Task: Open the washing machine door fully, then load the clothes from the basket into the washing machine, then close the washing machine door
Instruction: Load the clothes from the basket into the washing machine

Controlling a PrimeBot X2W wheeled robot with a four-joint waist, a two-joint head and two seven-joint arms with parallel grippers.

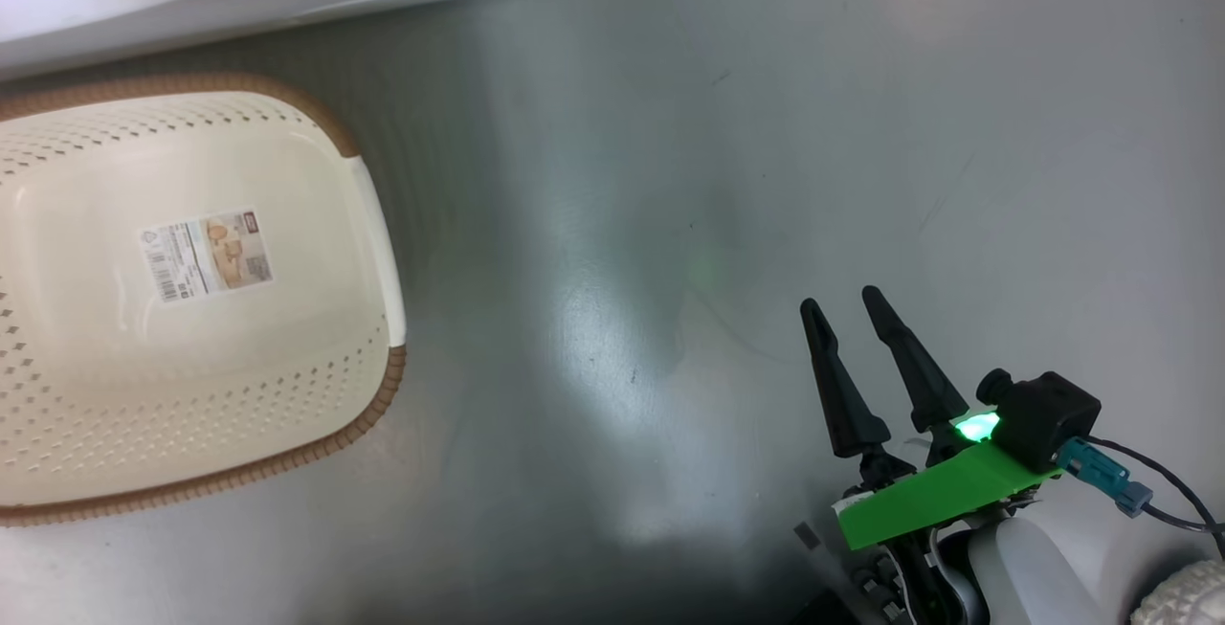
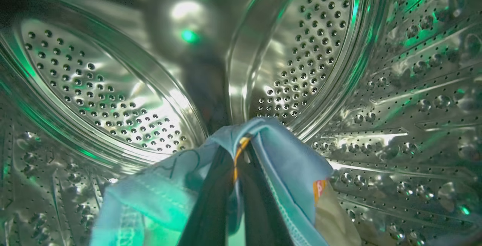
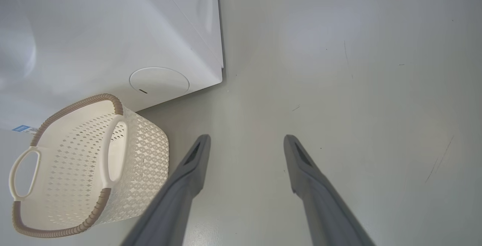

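1. Left end effector [image 2: 240, 145]: inside the washing machine [image 3: 113, 31], pointing at the back of the drum [image 2: 113, 87]. The two dark fingers are pressed together, pinching the clothes [image 2: 290, 159].
2. Clothes: light blue fabric with stitched hems, draped over both sides of the fingers. There is an orange-brown print at the pinch and on the right fold, and a cream piece hangs at lower right (can't tell whether that is a separate garment). The fabric hangs above the drum's lower wall; whether it touches the wall can't be told.
3. Drum: perforated steel with a ribbed side wall and a green glow reflected on the metal.
4. Right end effector [image 1: 840, 300]: fingers spread wide with nothing between them. It hangs over the bare grey floor [image 1: 670, 175], well apart from the basket [image 1: 316, 386].
5. Basket: cream-white perforated plastic with a brown rim band. It sits on the floor just beside the washing machine's front base, at the left of the head view. Its whole inner bottom shows, with the paper label [image 1: 206, 255] in the middle. The right wrist view shows its two side handles.
6. Washing machine: white body, lower corner in the right wrist view, with a round cap [image 3: 159, 80] near the base and a blue label [image 3: 20, 128] at the left edge behind the basket.
7. Right wrist carries a green plate [image 1: 938, 496] with a lit green lamp [image 1: 974, 428].
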